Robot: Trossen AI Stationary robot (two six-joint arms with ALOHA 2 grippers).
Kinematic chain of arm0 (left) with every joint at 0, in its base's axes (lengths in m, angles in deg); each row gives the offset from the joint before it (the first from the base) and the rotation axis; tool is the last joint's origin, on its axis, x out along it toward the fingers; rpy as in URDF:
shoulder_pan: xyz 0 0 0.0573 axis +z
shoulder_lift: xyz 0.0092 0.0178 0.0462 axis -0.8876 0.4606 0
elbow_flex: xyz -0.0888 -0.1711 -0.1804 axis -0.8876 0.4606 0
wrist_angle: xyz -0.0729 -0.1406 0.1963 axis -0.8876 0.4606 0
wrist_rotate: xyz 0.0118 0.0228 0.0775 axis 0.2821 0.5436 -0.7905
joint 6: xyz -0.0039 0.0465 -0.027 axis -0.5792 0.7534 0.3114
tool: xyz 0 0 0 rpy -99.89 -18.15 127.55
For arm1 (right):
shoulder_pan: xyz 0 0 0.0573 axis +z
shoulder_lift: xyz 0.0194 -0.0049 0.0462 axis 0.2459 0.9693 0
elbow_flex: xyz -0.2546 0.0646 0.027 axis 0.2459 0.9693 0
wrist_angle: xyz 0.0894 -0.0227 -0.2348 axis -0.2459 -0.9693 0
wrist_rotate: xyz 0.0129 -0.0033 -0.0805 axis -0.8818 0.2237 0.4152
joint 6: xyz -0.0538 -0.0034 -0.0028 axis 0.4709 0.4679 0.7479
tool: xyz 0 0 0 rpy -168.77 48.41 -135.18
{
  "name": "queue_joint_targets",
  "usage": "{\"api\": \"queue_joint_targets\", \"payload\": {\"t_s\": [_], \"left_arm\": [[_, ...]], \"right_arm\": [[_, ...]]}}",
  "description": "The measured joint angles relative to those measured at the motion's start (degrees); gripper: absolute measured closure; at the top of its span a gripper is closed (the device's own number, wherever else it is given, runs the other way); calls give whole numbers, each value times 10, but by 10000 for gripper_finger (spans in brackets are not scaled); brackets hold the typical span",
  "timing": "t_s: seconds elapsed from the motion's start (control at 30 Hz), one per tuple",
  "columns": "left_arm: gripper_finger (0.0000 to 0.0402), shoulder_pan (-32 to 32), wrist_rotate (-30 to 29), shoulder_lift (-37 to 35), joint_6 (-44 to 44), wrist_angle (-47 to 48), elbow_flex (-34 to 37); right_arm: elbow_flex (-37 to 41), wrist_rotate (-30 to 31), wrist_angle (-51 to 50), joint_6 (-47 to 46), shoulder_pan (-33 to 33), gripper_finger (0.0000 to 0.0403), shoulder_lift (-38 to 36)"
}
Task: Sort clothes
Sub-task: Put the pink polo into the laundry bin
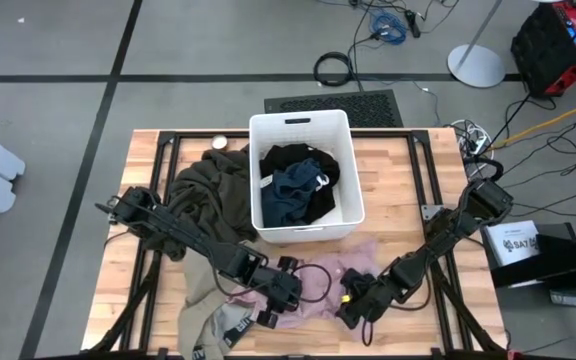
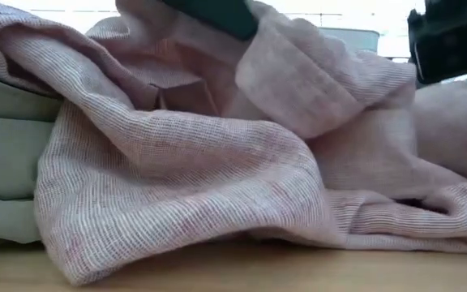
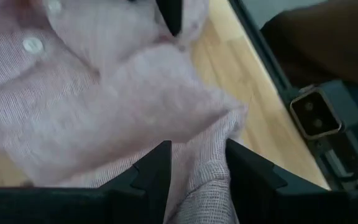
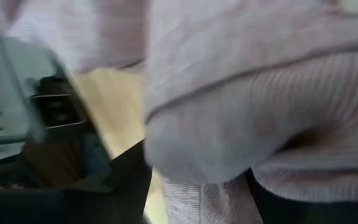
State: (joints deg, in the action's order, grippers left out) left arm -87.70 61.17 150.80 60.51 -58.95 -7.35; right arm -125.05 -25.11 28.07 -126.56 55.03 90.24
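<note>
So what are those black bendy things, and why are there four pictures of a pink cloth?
They are two robot arms at a wooden table. One picture looks down from above, one sits at table height, and one comes from each wrist. The left gripper pinches a fold of the pale pink shirt. The right gripper is at the shirt's other side, with cloth between its fingers. A white bin holds black and blue clothes. A dark olive garment lies beside it.

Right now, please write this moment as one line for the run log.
left gripper: shut on pale pink garment | right gripper: part open at same garment, opposite edge | white bin: holds black and navy-teal clothes | dark olive garment: table, left of bin
</note>
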Motion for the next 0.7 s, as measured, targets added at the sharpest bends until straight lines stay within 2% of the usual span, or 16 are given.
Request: {"api": "queue_joint_targets", "payload": {"t_s": [0.1,0.3,0.37,0.47,0.7], "left_arm": [[253,0,1,0,0,-11,0],[253,-1,7,26,-6,-19,-1],[253,-1,9,49,-11,-17,-1],[253,-1,9,77,-13,-25,0],[253,14,5,123,-11,-144,-1]], "right_arm": [[0,11,31,10,0,175,0],[-1,149,90,-12,2,179,0],[-1,173,109,-26,0,179,-1],[-1,173,117,-29,-9,179,-1],[-2,163,95,-38,-21,179,5]]}}
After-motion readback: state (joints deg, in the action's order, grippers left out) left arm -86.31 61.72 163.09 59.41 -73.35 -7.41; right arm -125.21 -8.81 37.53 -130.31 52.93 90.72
